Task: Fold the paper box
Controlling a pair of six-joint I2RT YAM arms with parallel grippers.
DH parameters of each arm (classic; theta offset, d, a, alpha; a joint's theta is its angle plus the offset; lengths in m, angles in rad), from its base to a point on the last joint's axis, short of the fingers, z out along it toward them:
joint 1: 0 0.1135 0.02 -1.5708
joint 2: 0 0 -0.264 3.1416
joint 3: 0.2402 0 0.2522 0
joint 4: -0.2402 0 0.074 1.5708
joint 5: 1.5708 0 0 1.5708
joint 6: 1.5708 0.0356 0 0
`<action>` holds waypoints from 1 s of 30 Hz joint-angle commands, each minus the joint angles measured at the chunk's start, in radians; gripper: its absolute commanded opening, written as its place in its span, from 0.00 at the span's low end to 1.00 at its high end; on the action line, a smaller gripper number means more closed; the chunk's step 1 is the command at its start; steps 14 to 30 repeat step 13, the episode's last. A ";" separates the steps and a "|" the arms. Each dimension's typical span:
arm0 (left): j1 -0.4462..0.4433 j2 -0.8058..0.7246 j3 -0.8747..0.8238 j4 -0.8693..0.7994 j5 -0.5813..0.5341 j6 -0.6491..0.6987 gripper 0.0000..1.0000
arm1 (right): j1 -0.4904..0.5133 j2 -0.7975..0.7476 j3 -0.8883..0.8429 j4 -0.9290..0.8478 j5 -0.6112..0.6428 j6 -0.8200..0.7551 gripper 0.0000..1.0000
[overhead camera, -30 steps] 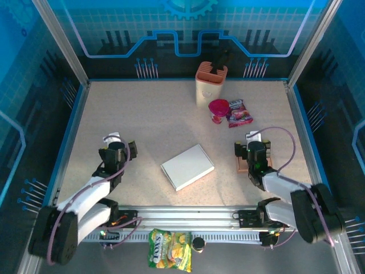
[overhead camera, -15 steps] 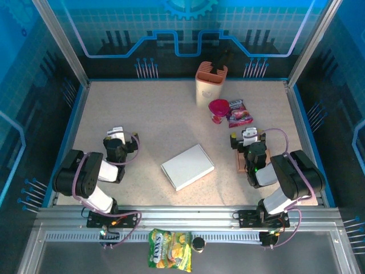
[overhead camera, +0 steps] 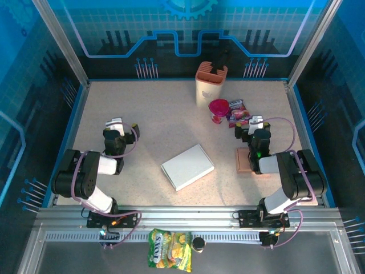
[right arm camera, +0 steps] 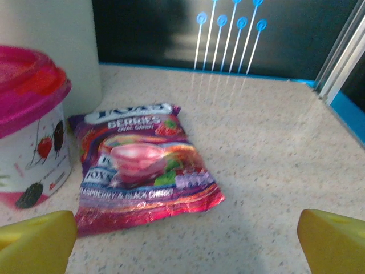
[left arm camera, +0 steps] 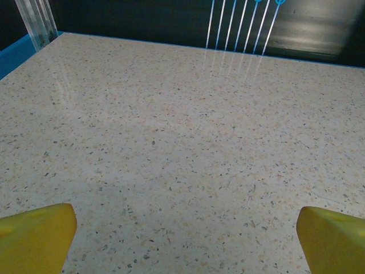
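The paper box [overhead camera: 187,166] lies flat on the speckled table [overhead camera: 154,120], white and closed, mid-table between the two arms. My left gripper [overhead camera: 119,127] sits left of it, well apart, open; in the left wrist view its yellow fingertips [left arm camera: 35,238] frame bare table, and the gripper [left arm camera: 185,245] holds nothing. My right gripper [overhead camera: 255,124] is off to the box's right, also open. In the right wrist view the gripper [right arm camera: 185,245] stands wide, its fingertips [right arm camera: 333,240] at the frame's corners, facing a berry candy bag [right arm camera: 142,165].
A pink-lidded yogurt cup [overhead camera: 218,109] and the candy bag [overhead camera: 239,112] lie beside a cream holder [overhead camera: 210,83] at the back. A tan block [overhead camera: 246,160] lies by the right arm. A yellow snack bag [overhead camera: 170,248] rests on the front rail.
Both arms have reached further out over the table, and both grippers have slid away from the near edge. The tan block now shows more. The box has not moved.
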 commanded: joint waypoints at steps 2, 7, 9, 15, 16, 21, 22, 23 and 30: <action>0.003 -0.015 0.011 -0.031 0.043 0.015 0.99 | 0.014 -0.006 0.000 -0.033 0.001 0.012 1.00; 0.003 -0.016 0.013 -0.034 0.048 0.019 0.99 | 0.014 -0.005 0.003 -0.039 0.003 0.012 1.00; 0.003 -0.015 0.013 -0.034 0.048 0.019 0.99 | 0.012 -0.005 0.005 -0.042 0.003 0.013 1.00; 0.003 -0.016 0.013 -0.035 0.047 0.019 0.99 | 0.008 -0.006 0.002 -0.039 -0.001 0.016 1.00; 0.003 -0.016 0.013 -0.035 0.047 0.019 0.99 | 0.008 -0.006 0.002 -0.039 -0.001 0.016 1.00; 0.003 -0.016 0.013 -0.035 0.047 0.019 0.99 | 0.008 -0.006 0.002 -0.039 -0.001 0.016 1.00; 0.003 -0.016 0.013 -0.035 0.047 0.019 0.99 | 0.008 -0.006 0.002 -0.039 -0.001 0.016 1.00; 0.003 -0.016 0.013 -0.035 0.047 0.019 0.99 | 0.008 -0.006 0.002 -0.039 -0.001 0.016 1.00; 0.003 -0.016 0.013 -0.035 0.047 0.019 0.99 | 0.008 -0.006 0.002 -0.039 -0.001 0.016 1.00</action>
